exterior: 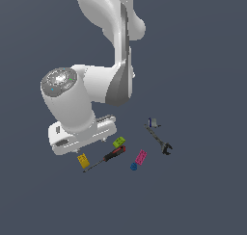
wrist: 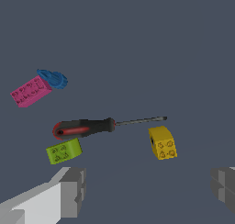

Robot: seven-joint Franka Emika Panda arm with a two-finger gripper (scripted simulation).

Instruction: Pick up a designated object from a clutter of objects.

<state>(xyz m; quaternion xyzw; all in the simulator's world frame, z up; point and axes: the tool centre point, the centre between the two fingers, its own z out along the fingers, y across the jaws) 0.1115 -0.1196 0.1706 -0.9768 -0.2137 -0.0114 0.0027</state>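
Observation:
The yellow-orange studded brick (exterior: 83, 160) (wrist: 163, 142) lies on the dark floor beside the tip of the red-and-black screwdriver (exterior: 110, 156) (wrist: 87, 127). My gripper (exterior: 91, 145) (wrist: 147, 188) hangs above the floor close to the brick, open and empty. In the wrist view its two grey fingers (wrist: 69, 191) stand wide apart, and the brick lies beyond the gap, apart from both. The rest of the clutter is a lime-green brick (exterior: 119, 142) (wrist: 63, 151), a pink brick (exterior: 141, 157) (wrist: 30, 91) and a blue piece (exterior: 133, 166) (wrist: 53, 79).
A dark wrench (exterior: 159, 140) and a small grey piece (exterior: 153, 123) lie toward the exterior view's right, outside the wrist view. The green brick sits next to the screwdriver handle. The arm's white links rise above the gripper.

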